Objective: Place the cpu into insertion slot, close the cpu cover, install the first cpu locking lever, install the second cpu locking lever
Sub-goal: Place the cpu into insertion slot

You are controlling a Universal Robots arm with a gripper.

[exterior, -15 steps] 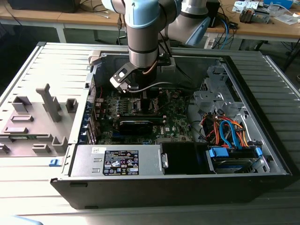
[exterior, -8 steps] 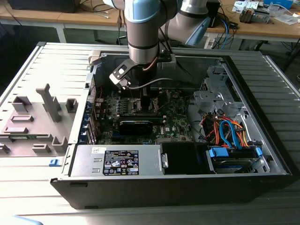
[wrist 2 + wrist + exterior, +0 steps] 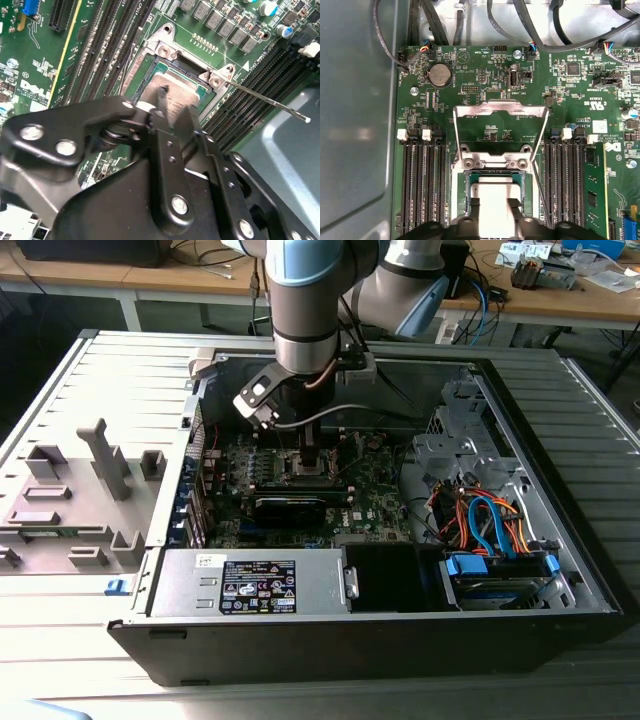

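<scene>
First wrist view shows the black end effector [image 3: 494, 201] narrowly open just over the flat silver-grey cpu [image 3: 492, 190] in the silver-rimmed square insertion slot [image 3: 492, 163], thin silver cpu cover [image 3: 500, 105] raised; a tilted seating could damage the slot.

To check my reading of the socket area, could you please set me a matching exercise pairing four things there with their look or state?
Things:
1 cpu cover
2 cpu
3 coin battery
4 end effector

Look or state:
a round, silver
b flat, silver-grey square
c black, just over the cpu
d hinged open

Pairs: 1-d, 2-b, 3-a, 4-c.
</scene>
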